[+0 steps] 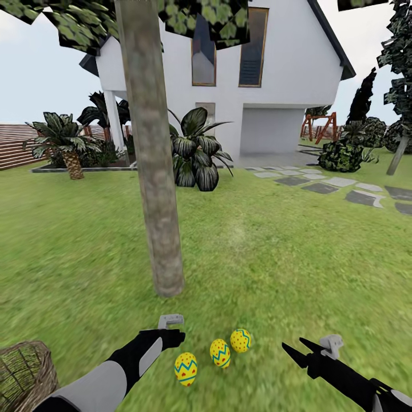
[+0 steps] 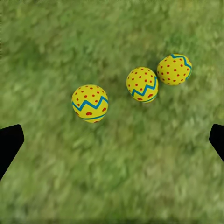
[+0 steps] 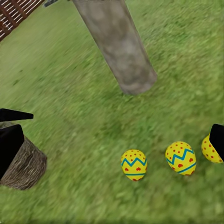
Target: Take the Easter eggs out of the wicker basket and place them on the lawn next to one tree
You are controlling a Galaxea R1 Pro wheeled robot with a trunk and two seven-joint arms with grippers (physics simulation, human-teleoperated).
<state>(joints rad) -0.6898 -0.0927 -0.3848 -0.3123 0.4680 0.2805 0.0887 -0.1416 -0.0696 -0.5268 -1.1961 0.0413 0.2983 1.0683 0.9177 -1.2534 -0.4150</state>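
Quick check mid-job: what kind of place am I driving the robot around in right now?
A home garden, it seems: a wide lawn with a tree just ahead, a white house behind, and a stepping-stone path off to the right.

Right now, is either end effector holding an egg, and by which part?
Nothing is held. Both the left end effector and the right end effector are open, and all three eggs lie on the grass.
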